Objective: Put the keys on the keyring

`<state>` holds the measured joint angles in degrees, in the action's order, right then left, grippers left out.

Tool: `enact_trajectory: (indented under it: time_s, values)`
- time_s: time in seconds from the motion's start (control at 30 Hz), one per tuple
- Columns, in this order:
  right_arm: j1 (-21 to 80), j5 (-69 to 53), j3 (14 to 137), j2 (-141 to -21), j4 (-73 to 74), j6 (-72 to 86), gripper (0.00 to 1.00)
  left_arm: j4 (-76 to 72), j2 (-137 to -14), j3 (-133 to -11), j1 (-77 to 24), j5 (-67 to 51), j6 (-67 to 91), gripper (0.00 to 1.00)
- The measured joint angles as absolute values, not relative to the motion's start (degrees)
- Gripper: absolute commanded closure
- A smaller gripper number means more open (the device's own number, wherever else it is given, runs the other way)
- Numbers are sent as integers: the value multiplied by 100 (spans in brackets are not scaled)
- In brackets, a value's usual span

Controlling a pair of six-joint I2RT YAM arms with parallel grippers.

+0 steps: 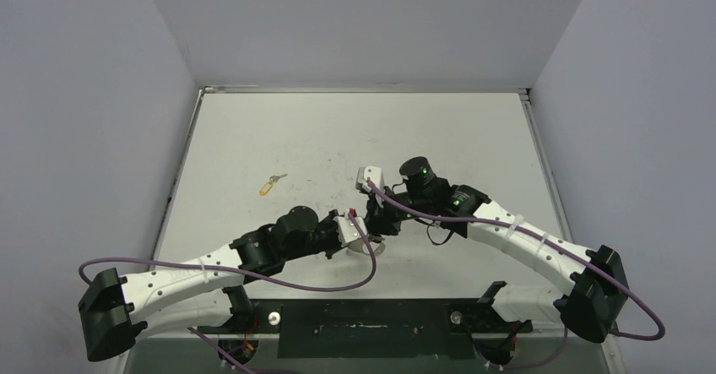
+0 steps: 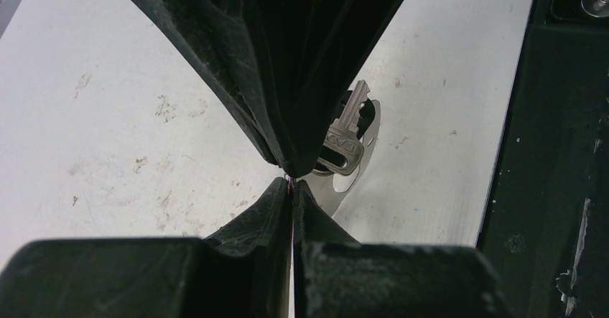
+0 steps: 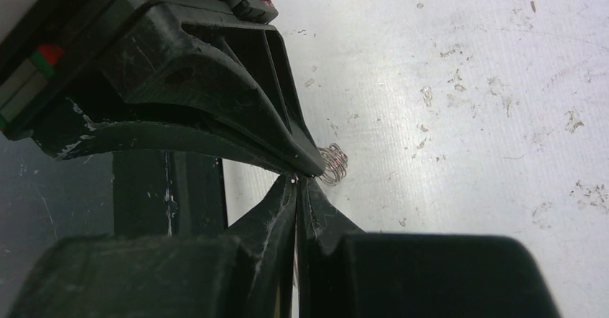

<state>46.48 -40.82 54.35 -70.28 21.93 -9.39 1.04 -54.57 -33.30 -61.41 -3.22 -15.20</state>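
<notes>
My left gripper and right gripper meet tip to tip well above the table's near middle, both shut. In the left wrist view the left gripper pinches a thin wire against the right arm's fingers. Just behind them hang a silver key and the flat silver keyring. The right wrist view shows the right gripper shut at the same spot, the keyring's small coiled rings sticking out beside the tips. Another key with a yellow tag lies alone to the left.
The black base plate runs along the near edge, with a stretch of white table between it and the grippers. Purple cables loop from both arms over the near table. Grey walls close in the left, back and right sides.
</notes>
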Motion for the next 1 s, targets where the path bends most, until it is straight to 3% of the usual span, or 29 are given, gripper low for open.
enact_trajectory:
  time_s: [0.57,0.7,1.0]
  values:
    - [4351,-4143,5411,-7028,2281,-939,100,-21,-5406,-3273,-6141,-305,-1518,100]
    - [4318,-4209,5411,-7028,2281,-921,80,-49,-5371,-3249,-6141,-309,-1518,100]
    - [4119,-4191,5293,-6967,2012,-633,49,-84,-5260,-3216,-6141,-353,-1518,100]
